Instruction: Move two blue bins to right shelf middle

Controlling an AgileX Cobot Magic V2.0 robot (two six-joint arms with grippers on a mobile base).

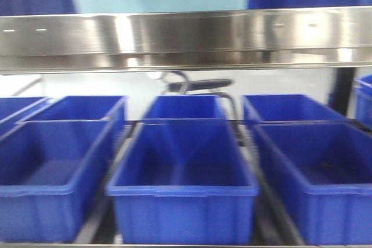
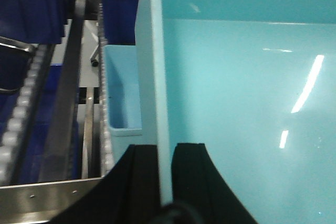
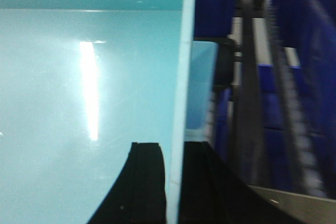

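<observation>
Left hand [image 2: 165,149] clamped on pale blue bin [image 2: 236,103] wall, right hand [image 3: 173,146] gripping its opposite wall

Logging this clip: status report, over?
Left gripper shut on light-blue bin wall. Right gripper shut on opposite wall. Dark blue bins crowd shelf ahead.

Steel crossbar [image 1: 186,33] overhead; black padded bar [image 1: 200,84] behind; roller track [image 2: 18,114] leftward.

Front view is smeared; the pale bin [image 2: 236,103] runs past the edges in both wrist views
</observation>
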